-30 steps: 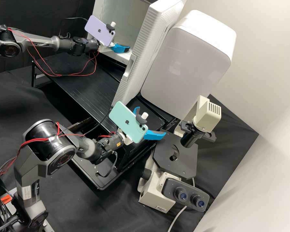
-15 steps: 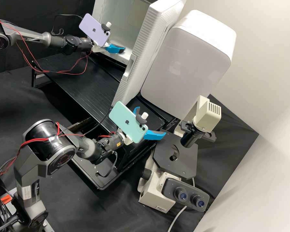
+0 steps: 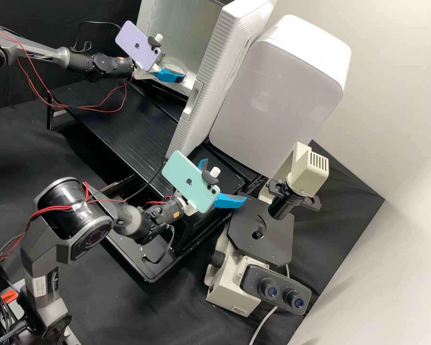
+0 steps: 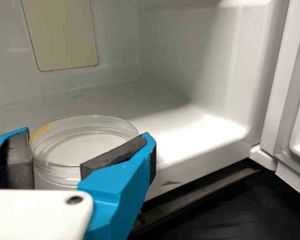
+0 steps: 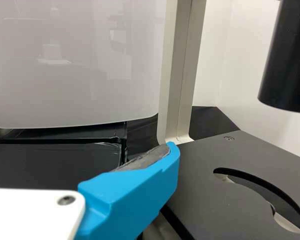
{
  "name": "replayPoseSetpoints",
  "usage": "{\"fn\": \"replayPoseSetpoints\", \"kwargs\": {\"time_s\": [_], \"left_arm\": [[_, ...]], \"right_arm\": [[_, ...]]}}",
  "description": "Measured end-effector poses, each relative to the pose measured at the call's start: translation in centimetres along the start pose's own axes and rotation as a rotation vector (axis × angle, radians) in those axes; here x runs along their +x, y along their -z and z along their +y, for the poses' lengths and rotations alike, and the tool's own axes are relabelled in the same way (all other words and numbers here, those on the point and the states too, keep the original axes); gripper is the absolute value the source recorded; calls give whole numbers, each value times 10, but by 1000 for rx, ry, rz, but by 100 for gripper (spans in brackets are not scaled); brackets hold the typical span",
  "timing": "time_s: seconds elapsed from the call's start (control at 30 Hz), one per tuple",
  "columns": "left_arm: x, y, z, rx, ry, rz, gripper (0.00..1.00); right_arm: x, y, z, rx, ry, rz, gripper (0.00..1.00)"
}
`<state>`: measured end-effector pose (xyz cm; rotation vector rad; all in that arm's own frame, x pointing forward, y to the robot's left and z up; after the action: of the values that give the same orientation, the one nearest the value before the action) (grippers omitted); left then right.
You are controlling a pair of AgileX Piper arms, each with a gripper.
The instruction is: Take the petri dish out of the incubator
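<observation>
Where the high view looks down, we see the left gripper (image 3: 171, 74) at the open incubator (image 3: 177, 28). Its wrist view shows it clasping the petri dish (image 4: 82, 142) just inside the front lip. By the microscope stage (image 5: 250, 170), the right gripper is open and empty.

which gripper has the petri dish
The left gripper, at the incubator: its fingers clasp the petri dish. The right gripper sits by the microscope stage.

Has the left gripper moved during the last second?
Yes. The left gripper drew back leftward in the high view, away from the incubator door, holding the petri dish.
</observation>
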<state>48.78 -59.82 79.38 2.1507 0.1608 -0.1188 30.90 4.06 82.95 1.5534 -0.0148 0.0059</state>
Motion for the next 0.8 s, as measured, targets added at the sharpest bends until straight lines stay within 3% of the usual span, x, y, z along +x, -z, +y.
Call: {"fn": "replayPoseSetpoints", "kwargs": {"time_s": [0.3,0.5,0.8], "left_arm": [[-3,-3,4,-10,-9,-9,0],[-7,-6,-3,6,0,-33,0],[-32,-8,-4,23,-3,-89,0]], "right_arm": [[0,0,0,0,0,0,100],[0,0,0,0,0,0,100],[0,0,0,0,0,0,100]]}}
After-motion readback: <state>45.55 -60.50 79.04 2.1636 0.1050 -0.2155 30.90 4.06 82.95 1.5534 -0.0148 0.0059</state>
